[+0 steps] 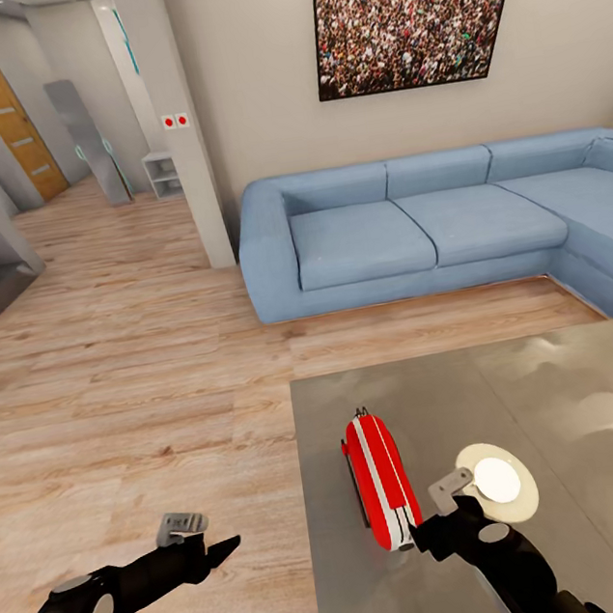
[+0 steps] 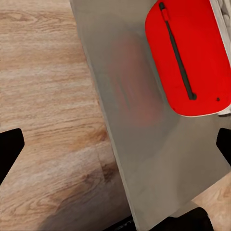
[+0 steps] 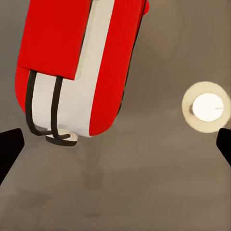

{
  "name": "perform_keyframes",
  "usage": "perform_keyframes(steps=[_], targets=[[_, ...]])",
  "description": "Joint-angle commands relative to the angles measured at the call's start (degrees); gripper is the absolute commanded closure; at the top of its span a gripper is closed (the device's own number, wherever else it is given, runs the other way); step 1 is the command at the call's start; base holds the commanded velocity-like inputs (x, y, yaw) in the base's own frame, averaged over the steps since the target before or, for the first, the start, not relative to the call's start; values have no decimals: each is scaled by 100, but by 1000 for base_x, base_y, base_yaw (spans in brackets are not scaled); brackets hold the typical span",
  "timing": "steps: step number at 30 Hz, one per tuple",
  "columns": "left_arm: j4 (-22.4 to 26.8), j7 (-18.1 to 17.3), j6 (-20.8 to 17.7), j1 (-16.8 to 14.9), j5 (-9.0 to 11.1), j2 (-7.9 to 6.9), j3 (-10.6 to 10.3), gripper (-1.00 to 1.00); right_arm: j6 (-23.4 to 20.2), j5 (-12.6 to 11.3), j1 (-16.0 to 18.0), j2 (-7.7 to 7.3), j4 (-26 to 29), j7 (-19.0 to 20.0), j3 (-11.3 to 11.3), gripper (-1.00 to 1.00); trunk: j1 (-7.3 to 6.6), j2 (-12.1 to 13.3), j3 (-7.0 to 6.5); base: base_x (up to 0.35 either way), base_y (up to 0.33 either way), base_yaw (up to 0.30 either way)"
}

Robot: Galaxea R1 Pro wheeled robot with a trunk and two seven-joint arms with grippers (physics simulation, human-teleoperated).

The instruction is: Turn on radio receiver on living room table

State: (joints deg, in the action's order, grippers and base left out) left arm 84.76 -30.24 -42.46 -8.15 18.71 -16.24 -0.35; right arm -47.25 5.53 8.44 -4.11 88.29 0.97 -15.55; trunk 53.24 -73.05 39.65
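1. The radio (image 1: 381, 479) shows the head view its top and one narrow side; its dial face cannot be made out.
2. In the right wrist view the radio (image 3: 77, 62) is cut by the picture's edge, and the left wrist view crops the radio (image 2: 190, 57) too.
3. The right gripper (image 1: 416, 532) is beside the radio's near end, which stays in sight; the radio is not held.
4. The table (image 1: 571, 386) runs off the head view.
5. The sofa (image 1: 432, 225) is cropped at the edge.
6. The disc (image 1: 498, 481) is partly covered by the right arm.
7. The left fingertips (image 2: 10, 149) show as dark slivers at opposite edges.
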Motion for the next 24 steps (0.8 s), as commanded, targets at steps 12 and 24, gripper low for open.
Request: perform_keyframes(steps=[12,24], targets=[[-3,-17,1,-2,-16,7,0,-100,-5,1,0,-4,30,-1,267,-100,0,0,94,0,0,0],[-3,-16,1,-2,-17,7,0,-100,-11,1,0,-10,30,-1,281,-100,0,0,205,0,0,0]])
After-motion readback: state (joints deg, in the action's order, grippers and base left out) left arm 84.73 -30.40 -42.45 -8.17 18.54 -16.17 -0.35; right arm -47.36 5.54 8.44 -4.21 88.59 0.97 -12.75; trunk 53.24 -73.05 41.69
